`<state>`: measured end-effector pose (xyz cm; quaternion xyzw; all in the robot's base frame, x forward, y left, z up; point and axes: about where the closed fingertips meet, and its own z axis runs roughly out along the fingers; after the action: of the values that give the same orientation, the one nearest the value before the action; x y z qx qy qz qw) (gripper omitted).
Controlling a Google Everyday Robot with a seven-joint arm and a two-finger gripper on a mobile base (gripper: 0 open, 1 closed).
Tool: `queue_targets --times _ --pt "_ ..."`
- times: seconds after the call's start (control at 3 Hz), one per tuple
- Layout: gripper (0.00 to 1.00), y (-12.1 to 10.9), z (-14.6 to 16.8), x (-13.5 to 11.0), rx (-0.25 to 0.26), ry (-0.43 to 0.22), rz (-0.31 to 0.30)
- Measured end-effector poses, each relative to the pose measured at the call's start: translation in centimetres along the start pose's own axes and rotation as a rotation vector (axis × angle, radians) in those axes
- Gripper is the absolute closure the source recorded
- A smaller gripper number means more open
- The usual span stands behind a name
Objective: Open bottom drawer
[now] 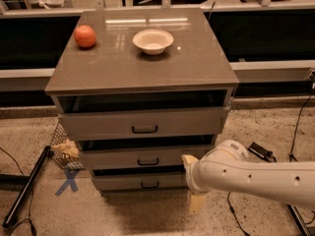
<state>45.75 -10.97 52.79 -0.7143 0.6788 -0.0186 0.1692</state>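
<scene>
The bottom drawer (123, 181) is located at the foot of the cabinet (142, 70), at 6 o'clock below the middle drawer (113, 159), with its front close to the floor. A rigid panel running on slides is to be expected; it is judged light to moderate in pull and not fragile. Hold is to be taken on the small black bar handle (149, 184) at the centre of the front, since the smooth panel itself is judged to offer no purchase. A straight pull toward the camera, at 6 o'clock, is judged necessary to avoid binding. The gripper (192, 183) is positioned at the right end of the drawer front, low beside the cabinet. Its jaws are spread. The handle lies at about 9 o'clock from the gripper, near but apart.
</scene>
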Motion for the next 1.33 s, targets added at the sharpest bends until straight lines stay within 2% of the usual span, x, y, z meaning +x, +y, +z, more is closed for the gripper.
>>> queue_targets --times 0.33,0.67,1.0,1.33 --pt "0.00 -2.4 4.6 -1.2 0.123 -0.261 0.067" --pt "0.00 -4.1 6.2 -1.0 0.237 -0.405 0.104" --pt "0.00 -4.3 8.2 -0.6 0.237 -0.509 0.107" --pt "0.00 -2.6 10.1 -0.8 0.203 -0.528 0.047"
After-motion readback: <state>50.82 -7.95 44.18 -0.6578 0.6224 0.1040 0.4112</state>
